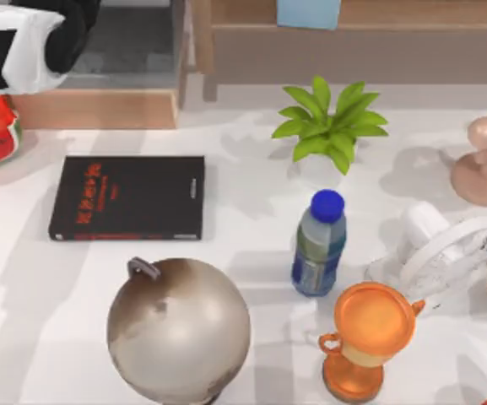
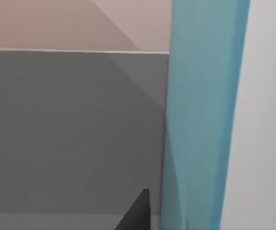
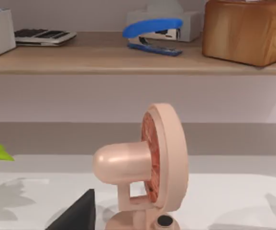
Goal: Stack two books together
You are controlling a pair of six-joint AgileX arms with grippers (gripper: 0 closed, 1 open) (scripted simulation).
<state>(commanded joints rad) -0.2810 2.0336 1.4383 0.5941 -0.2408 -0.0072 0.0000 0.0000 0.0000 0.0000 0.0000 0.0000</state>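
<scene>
Two books make up this job, and they lie well apart. The flat black rectangular book with red lettering [image 1: 127, 198] rests cover-up on the white table [image 1: 243, 228], so you can judge it a steady base to stack on. The light blue book with pale page edges [image 1: 308, 13] stands beyond the black book, toward the top view's upper left. In the left wrist view it stands upright as a tall blue band [image 2: 202, 115], so it likely has to come down to the table.

Your left gripper [image 2: 135, 215] is close to that blue book, not visibly touching it. Your right gripper [image 3: 75, 215] hangs parked, far right of the black book, facing a pink desk fan [image 3: 147, 163]. You cannot tell whether either gripper is open or closed.
</scene>
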